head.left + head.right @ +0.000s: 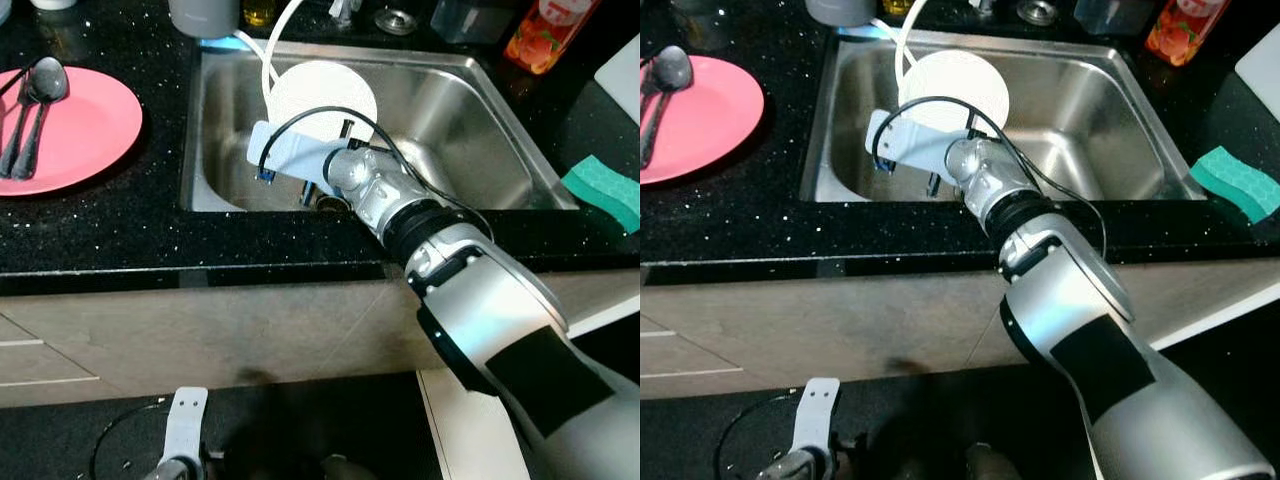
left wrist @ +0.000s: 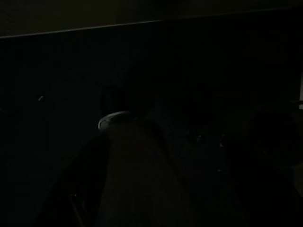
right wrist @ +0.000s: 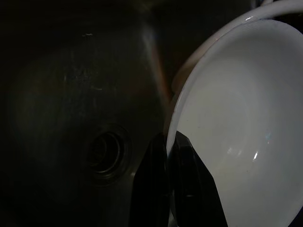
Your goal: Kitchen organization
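Note:
A white bowl [image 1: 322, 92] stands tilted on edge inside the steel sink [image 1: 470, 120]. My right arm [image 1: 400, 205] reaches over the counter edge down into the basin. In the right wrist view my right gripper [image 3: 171, 142] is shut on the white bowl [image 3: 241, 118], with the rim pinched between the two black fingers [image 3: 191, 189]. The sink drain [image 3: 106, 151] lies just beside the bowl. My left arm [image 1: 185, 435] hangs idle low in front of the cabinet, and its wrist view is nearly black.
A pink plate [image 1: 85, 130] carrying spoons [image 1: 40, 100] sits on the black counter left of the sink. A green sponge [image 1: 603, 188] lies at the right. An orange bottle [image 1: 548, 30], a grey cup [image 1: 205, 15] and a white hose [image 1: 268, 55] stand behind the sink.

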Available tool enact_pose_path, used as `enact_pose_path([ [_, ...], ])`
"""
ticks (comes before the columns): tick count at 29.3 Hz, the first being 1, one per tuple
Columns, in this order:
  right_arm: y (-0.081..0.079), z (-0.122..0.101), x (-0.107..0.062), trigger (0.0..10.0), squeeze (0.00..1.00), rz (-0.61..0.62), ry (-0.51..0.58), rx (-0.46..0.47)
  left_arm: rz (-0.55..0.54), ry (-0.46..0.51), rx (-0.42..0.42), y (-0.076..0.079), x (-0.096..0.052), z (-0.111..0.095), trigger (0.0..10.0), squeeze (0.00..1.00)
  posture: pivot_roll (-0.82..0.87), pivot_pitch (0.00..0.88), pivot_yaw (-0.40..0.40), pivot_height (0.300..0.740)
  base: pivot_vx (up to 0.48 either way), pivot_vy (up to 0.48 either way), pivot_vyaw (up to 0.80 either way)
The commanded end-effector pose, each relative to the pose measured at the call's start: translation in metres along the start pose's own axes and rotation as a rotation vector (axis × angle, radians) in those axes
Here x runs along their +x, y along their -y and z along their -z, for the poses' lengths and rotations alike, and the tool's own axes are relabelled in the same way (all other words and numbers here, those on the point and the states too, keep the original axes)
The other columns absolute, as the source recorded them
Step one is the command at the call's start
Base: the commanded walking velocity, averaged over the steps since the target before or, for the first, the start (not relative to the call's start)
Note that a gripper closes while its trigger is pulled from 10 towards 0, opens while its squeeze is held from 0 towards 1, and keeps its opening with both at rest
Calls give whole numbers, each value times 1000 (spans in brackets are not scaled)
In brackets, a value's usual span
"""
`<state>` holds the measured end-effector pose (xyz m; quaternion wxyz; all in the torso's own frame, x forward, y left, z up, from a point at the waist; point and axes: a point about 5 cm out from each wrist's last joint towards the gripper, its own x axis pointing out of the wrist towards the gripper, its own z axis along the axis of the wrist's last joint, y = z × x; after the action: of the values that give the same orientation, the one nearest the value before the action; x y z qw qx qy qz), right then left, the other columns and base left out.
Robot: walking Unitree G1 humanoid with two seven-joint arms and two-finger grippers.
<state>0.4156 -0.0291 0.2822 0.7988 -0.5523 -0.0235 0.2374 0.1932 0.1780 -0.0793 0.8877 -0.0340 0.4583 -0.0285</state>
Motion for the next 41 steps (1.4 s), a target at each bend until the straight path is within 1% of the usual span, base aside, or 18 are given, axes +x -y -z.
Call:
enact_pose_path([
  [1, -2, 9, 0, 10000, 0, -8, -39, -5, 27, -189, -51, 10, -10, 59, 10000, 0, 90, 319, -166, 740, 0, 0, 0],
  [7, -11, 21, 1, 10000, 0, -27, -99, -92, 36, -203, -67, 13, -14, 72, 10000, 0, 92, 373, -189, 740, 0, 0, 0],
  [12, -6, 23, -1, 10000, 0, -7, -119, -148, 41, -217, -84, 16, -19, 86, 10000, 0, 94, 421, -210, 740, 0, 0, 0],
  [15, -1, 20, -1, 10000, 0, -2, -114, -145, 41, -222, -91, 16, -20, 89, 10000, 0, 91, 426, -216, 740, 0, 0, 0],
  [16, 1, 18, -2, 10000, 506, 2, -105, -127, 40, -223, -94, 16, -20, 90, 10000, 0, 91, 426, -216, 740, 0, 0, 0],
  [17, 3, 16, -2, 10000, 506, 5, -98, -113, 40, -223, -97, 16, -20, 90, 10000, 0, 91, 426, -216, 740, 0, 0, 0],
  [18, 7, 14, -2, 10000, 1000, 23, -89, -108, 39, -223, -99, 16, -20, 90, 10000, 0, 92, 423, -215, 740, 0, 0, 0],
  [23, 22, 8, -6, 10000, 1000, 97, -60, -67, 36, -215, -100, 15, -19, 86, 10000, 0, 95, 408, -210, 740, 0, 0, 0],
  [24, 27, 7, -7, 10000, 0, 110, -52, -41, 35, -211, -99, 15, -18, 84, 10000, 0, 94, 396, -205, 740, 0, 0, 0],
  [26, 34, 6, -9, 10000, 0, 133, -37, -3, 33, -207, -98, 15, -18, 82, 10000, 0, 96, 387, -202, 740, 0, 0, 0],
  [27, 43, 4, -12, 10000, 0, 155, -2, 79, 31, -201, -96, 14, -16, 78, 10000, 0, 99, 367, -192, 740, 0, 0, 0],
  [29, 67, -4, -22, 10000, 0, 174, 144, 344, 29, -189, -93, 13, -14, 72, 10000, 0, 100, 348, -181, 740, 0, 0, 0],
  [32, 92, -10, -37, 10000, 0, 126, 397, 664, 24, -175, -90, 11, -12, 64, 10000, 0, 95, 313, -161, 740, 0, 0, 0],
  [34, 98, -11, -44, 10000, 0, 52, 546, 760, 22, -167, -87, 9, -10, 59, 10000, 0, 94, 296, -150, 740, 0, 0, 0],
  [35, 98, -11, -46, 10000, 0, 25, 593, 773, 21, -165, -85, 9, -10, 57, 10000, 0, 94, 296, -150, 740, 0, 0, 0],
  [39, 103, -13, -76, 10000, 0, -213, 1090, 894, 11, -150, -83, 5, -8, 49, 10000, 0, 90, 253, -117, 740, 0, 0, 0],
  [40, 103, -13, -82, 10000, 0, -245, 1159, 915, 10, -148, -81, 5, -8, 47, 10000, 0, 90, 248, -112, 740, 0, 0, 0],
  [41, 103, -13, -82, 10000, 0, -245, 1159, 915, 10, -148, -81, 5, -8, 47, 10000, 0, 90, 248, -112, 740, 0, 0, 0],
])
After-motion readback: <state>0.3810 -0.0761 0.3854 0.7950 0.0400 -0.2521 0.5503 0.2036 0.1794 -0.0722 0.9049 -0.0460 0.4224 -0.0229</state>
